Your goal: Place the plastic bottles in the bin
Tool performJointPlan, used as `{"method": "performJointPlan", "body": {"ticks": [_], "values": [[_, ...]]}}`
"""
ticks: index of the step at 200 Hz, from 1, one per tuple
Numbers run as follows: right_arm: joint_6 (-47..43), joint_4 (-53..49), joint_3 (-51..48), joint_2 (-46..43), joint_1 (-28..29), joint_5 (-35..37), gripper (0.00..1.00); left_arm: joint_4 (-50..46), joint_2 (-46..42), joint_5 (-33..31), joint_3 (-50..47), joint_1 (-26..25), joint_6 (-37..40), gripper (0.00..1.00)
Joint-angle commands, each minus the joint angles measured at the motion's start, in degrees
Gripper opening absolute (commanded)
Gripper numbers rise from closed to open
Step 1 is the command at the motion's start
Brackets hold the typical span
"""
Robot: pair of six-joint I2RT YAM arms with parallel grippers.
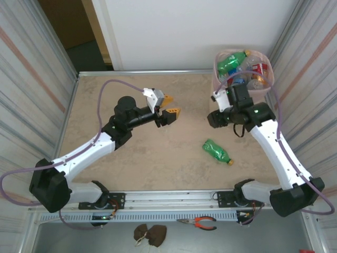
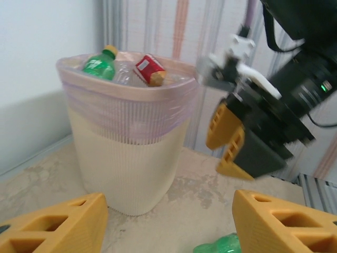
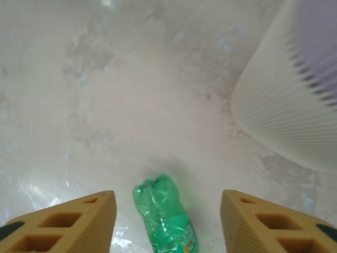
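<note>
One loose green bottle [image 1: 217, 152] lies on its side on the table [image 1: 131, 163], cap twd the near-right, well apart from the bin [image 1: 270, 73] in the far-right corner. Bin's heaped to the rim. A second green bottle [image 1: 231, 61] and a red-label bottle [image 2: 150, 70] sit right on top. So by my read this is the last pick, approach stage, w/ nothing in hand yet.

Right gripper [image 2: 216, 156] hangs above the table btwn the bin and the loose green bottle, jaws apart and empty. In its wrist view the bottle's base end shows low in frame btwn the two yellow fingers [image 3: 68, 224], but it's down on the table, no contact. Left gripper [image 1: 174, 104] hovers mid-table, well clear, jaws apart too, holding nothing, pointed twd the bin.

Nxt move, as I see it: right arm comes twd the near edge and down, sets its jaws across the bottle's body, not along it, then closes and lifts. Then over to the bin. W/ the pile that high, the release prob. needs to be over the middle so the bottle doesn't roll off the heap.
</note>
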Motion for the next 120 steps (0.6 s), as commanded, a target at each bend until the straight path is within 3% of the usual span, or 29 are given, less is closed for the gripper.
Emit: {"method": "performJointPlan", "body": {"ticks": [1, 23, 61, 120], "values": [[-4.32, -0.55, -3.24, 1.38, 3.67, 3.03, 0.58, 1.88, -2.69, -2.37, -1.73, 0.95, -2.95, 0.64], [-6.02, -0.72, -5.75, 4.72, 6.70, 6.58, 0.61, 1.32, -4.11, -3.62, -3.01, 1.50, -3.59, 0.64], [-5.93, -1.52, -7.89, 11.71, 9.52, 9.58, 0.76, 0.21, -6.33, -5.36, -4.75, 2.42, -4.68, 0.65], [-5.63, -3.42, -9.98, 19.20, 6.86, 6.86, 0.82, -1.01, -8.17, -6.18, -5.59, 3.28, -5.55, 0.66]]}}
